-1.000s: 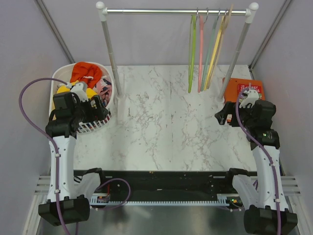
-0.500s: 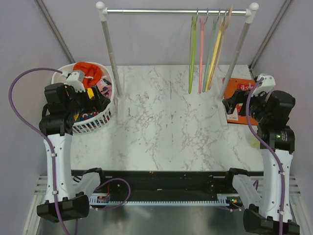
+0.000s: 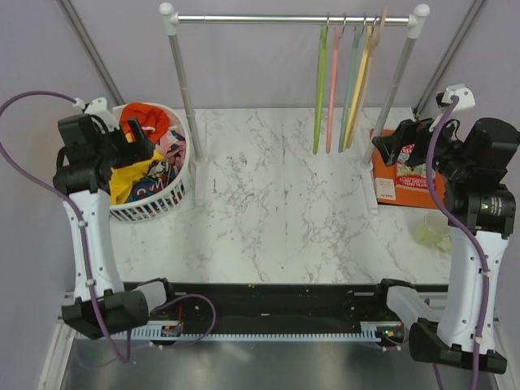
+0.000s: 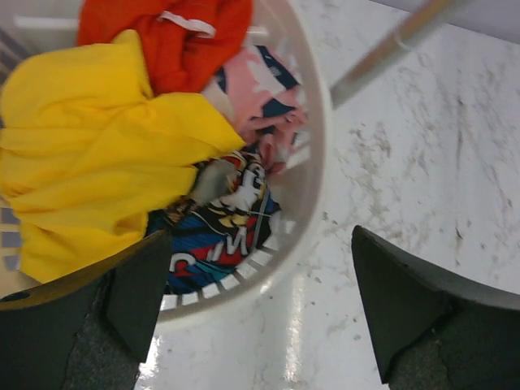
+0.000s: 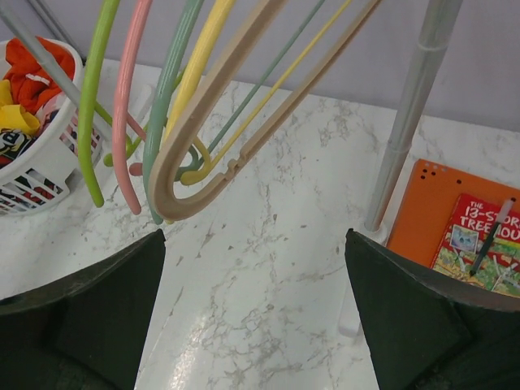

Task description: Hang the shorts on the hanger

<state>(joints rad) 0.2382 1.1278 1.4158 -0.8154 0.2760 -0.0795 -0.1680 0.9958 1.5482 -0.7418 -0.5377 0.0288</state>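
The left arm stood tall at ten o'clock, the left gripper spread wide over the shorts in the basket. The right arm stood raised at three o'clock, the right gripper apart, facing the hangers.

I see the shorts bright yellow, a garment orange-red, and a cloth printed blue, red and white, perhaps with lettering. The hangers are green, pink, teal, yellow and beige; my counter white, grey-veined.
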